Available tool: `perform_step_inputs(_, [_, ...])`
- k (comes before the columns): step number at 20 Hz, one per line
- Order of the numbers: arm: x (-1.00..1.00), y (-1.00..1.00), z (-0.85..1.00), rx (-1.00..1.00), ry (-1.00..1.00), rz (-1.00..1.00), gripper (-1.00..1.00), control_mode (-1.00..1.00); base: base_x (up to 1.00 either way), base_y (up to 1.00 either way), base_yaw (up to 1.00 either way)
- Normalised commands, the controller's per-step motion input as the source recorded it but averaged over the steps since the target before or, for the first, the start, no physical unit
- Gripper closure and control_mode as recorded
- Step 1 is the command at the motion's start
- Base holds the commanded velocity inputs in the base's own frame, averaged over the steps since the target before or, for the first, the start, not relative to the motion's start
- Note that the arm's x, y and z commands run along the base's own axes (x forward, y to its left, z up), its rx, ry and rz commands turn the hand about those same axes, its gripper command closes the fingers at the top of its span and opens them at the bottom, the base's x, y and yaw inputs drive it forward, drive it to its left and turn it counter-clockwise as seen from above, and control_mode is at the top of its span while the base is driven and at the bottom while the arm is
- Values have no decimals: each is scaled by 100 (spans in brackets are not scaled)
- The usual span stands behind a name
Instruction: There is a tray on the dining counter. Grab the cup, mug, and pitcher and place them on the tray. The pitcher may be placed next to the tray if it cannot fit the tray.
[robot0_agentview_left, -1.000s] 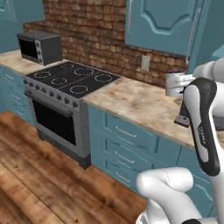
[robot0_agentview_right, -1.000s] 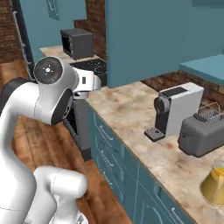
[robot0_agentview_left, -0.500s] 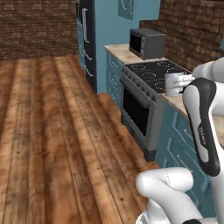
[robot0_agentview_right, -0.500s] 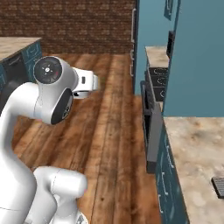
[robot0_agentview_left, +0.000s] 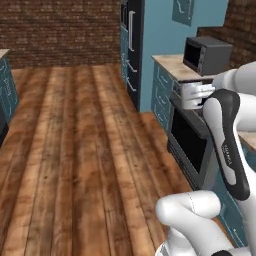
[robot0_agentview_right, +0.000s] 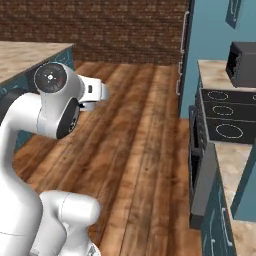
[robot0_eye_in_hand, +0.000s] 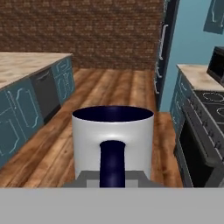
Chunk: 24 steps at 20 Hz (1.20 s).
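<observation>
One mug held in the tool, jaws clamped on its dark navy handle; in hand view it sits upright, light grey cylinder, dark inside, rim level. In left base view the mug rides off the arm's end, just in front of the stove. Plenty of open room: wide wood-plank floor runs to the brick wall, nothing standing on it. Rt side edged by teal cabinets, black stove front and marble worktop w/ microwave. Left side in hand view: beige marble worktop over teal cabinets, edge well apart from the mug.
</observation>
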Motion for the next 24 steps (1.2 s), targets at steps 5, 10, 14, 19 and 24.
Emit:
perform_step_inputs(5, [0,0,0,0,0,0,100,100,100,67,-12])
perform_step_inputs(10, [0,0,0,0,0,0,100,100,100,60,-10])
perform_step_inputs(14, [0,0,0,0,0,0,100,100,100,40,-3])
perform_step_inputs(19, [0,0,0,0,0,0,100,100,100,2,8])
perform_step_inputs(24, [0,0,0,0,0,0,100,100,100,11,9])
